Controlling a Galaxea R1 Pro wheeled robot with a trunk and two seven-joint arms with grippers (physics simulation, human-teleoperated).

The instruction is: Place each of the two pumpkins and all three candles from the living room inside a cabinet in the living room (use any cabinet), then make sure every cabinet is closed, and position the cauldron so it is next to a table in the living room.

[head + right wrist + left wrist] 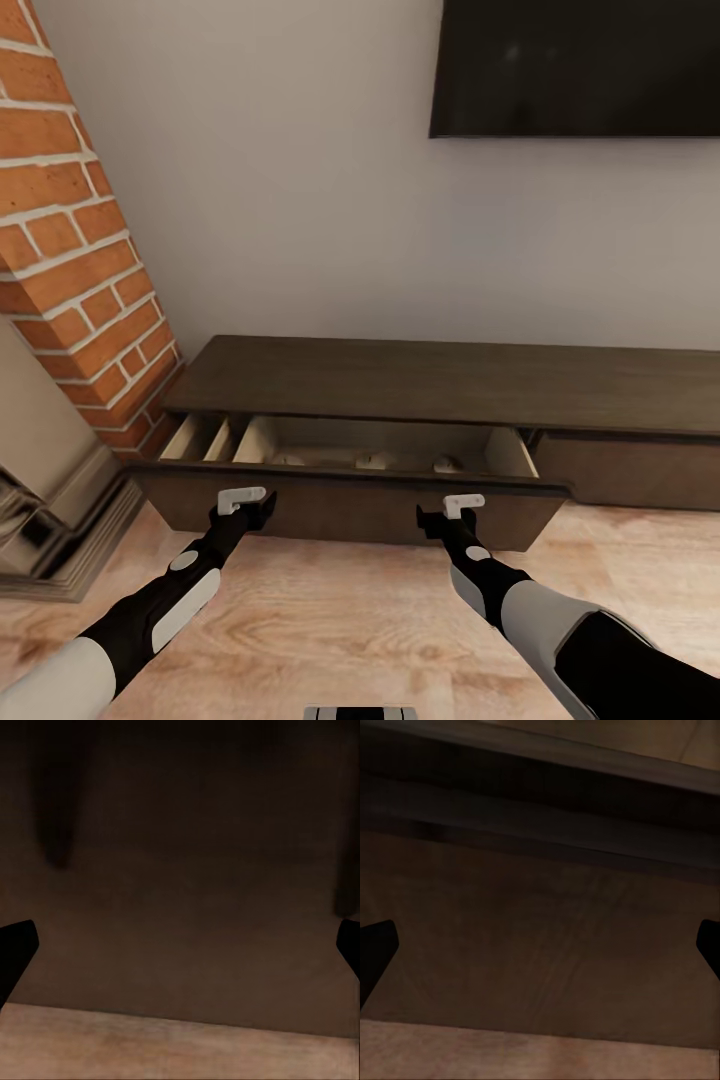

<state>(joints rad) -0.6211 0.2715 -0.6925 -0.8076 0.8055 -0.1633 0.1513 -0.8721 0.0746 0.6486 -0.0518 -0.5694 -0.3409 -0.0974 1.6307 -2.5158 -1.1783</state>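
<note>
We face the cabinet (400, 385), its drawer (350, 495) pulled out toward us; both spread-fingered tools, left tool (243, 503) and right tool (455, 512), sit empty against the drawer front, equally near.

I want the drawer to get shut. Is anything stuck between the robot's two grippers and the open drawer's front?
Nothing visible. The left gripper and right gripper are open right at the drawer front of the cabinet.
</note>
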